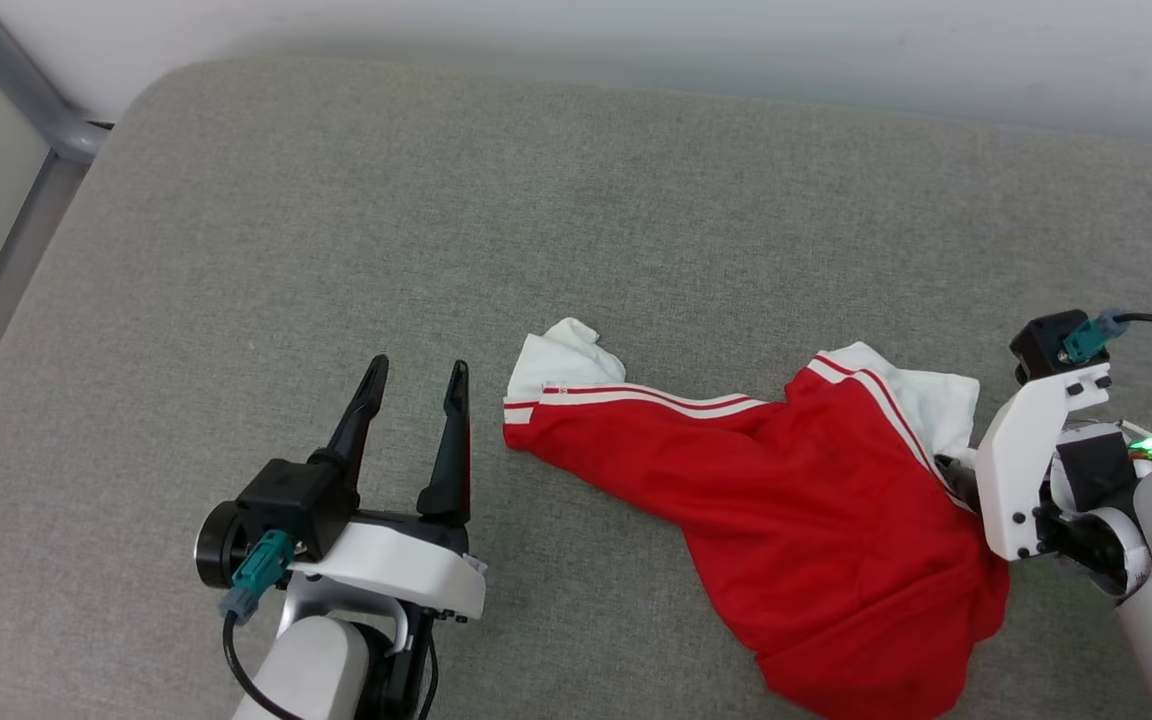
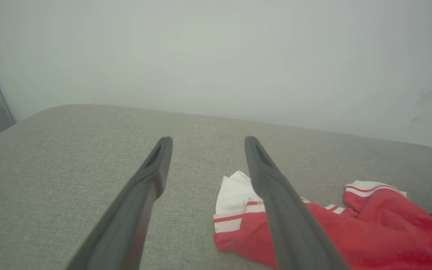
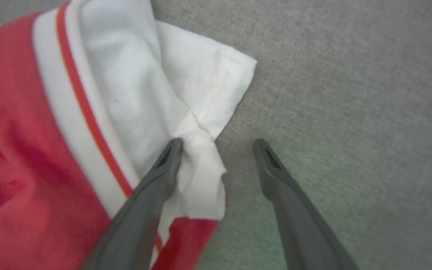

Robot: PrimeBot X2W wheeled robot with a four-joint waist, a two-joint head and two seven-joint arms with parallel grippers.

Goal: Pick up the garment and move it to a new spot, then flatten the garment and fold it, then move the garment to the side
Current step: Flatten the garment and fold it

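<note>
The garment (image 1: pixel 816 500), a red jersey with white sleeves and red-and-white striped trim, lies crumpled on the grey cushion, its numerals hidden. One white sleeve (image 1: pixel 561 360) points left, the other (image 1: pixel 931 400) lies at the right. My left gripper (image 1: pixel 414 378) is open just left of the left sleeve, apart from it; the wrist view shows the sleeve (image 2: pixel 234 195) beside its right finger. My right gripper (image 3: pixel 218 144) is open at the garment's right sleeve (image 3: pixel 186 90), one finger (image 3: pixel 163 168) resting on the white cloth, the other over bare cushion.
The grey fabric cushion (image 1: pixel 336 220) spreads wide to the left and back. A pale wall (image 1: pixel 636 40) runs behind it, and a grey metal rail (image 1: pixel 26 90) stands at the far left corner.
</note>
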